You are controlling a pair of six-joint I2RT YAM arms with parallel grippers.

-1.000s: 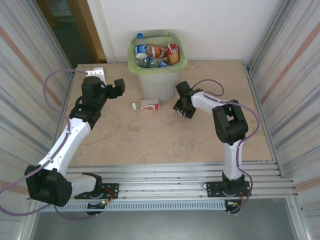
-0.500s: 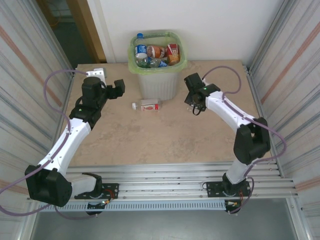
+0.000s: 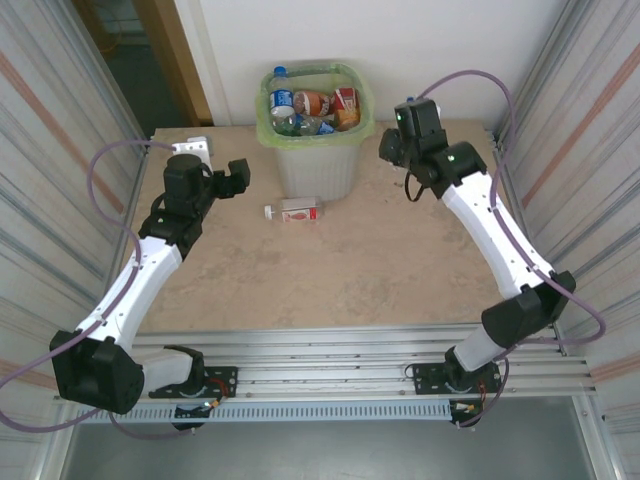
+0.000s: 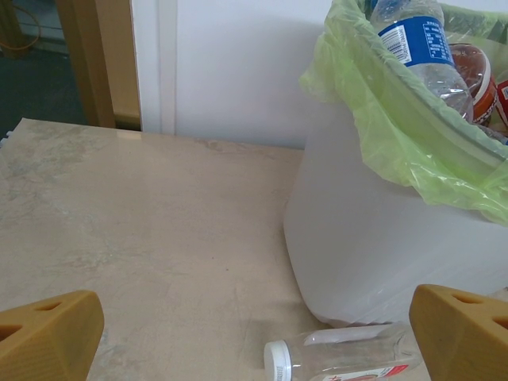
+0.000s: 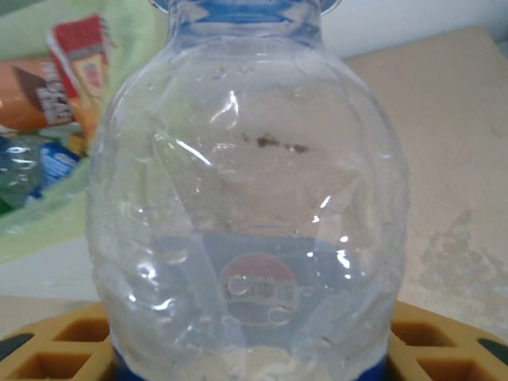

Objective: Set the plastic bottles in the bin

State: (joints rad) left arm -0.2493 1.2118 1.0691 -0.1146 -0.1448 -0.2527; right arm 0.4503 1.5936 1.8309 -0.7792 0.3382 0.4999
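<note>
The bin point(image 3: 312, 165), translucent grey-white with a light green bag point(image 4: 381, 119), stands at the back middle of the table and holds several plastic bottles point(image 3: 310, 105). A clear bottle with a white cap and red label point(image 3: 297, 211) lies on the table just in front of the bin, also low in the left wrist view point(image 4: 341, 361). My left gripper point(image 3: 238, 172) hangs open to the left of the bin, nothing between its fingers point(image 4: 48, 333). My right gripper point(image 3: 392, 146) is raised beside the bin's right rim, shut on a clear bottle with a blue label point(image 5: 250, 206).
A small grey-white camera mount on my left gripper hangs over the table's back left corner. Corrugated metal walls point(image 3: 590, 120) close in both sides, and a white wall runs behind the bin. Metal rails point(image 3: 330, 350) cross the near edge by the arm bases.
My right arm has risen from the table in front of the bin and swung back and right to the bin's right rim, with its jaws closing on the bottle. The left arm has not moved.
</note>
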